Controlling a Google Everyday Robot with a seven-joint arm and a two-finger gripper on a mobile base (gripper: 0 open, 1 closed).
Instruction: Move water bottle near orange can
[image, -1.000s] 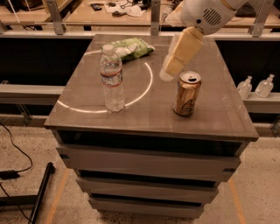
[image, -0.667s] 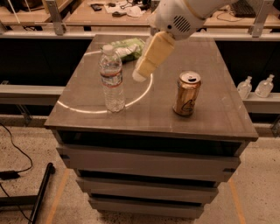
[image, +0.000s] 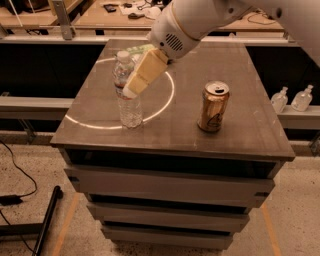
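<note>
The water bottle (image: 130, 111) stands upright on the left part of the table (image: 175, 132), clear and ribbed with a white cap. The orange can (image: 214, 106) stands upright to its right, about a can's height away, with its silver top and pull tab showing. My gripper (image: 133, 87) reaches down from the upper right on the white arm. Its cream tip lies over the bottle's upper body, just below the cap and on its right side. It covers the bottle's label band.
A green snack bag (image: 136, 49) lies at the table's back, mostly hidden behind the arm. A white ring of light marks the tabletop around the bottle. Two small clear bottles (image: 291, 98) sit on a ledge to the right. A cable and a black pole lie on the floor at the left.
The arm has swung left, from above the can across the table, and now its tip is at the water bottle. Bottle and can have not moved.
</note>
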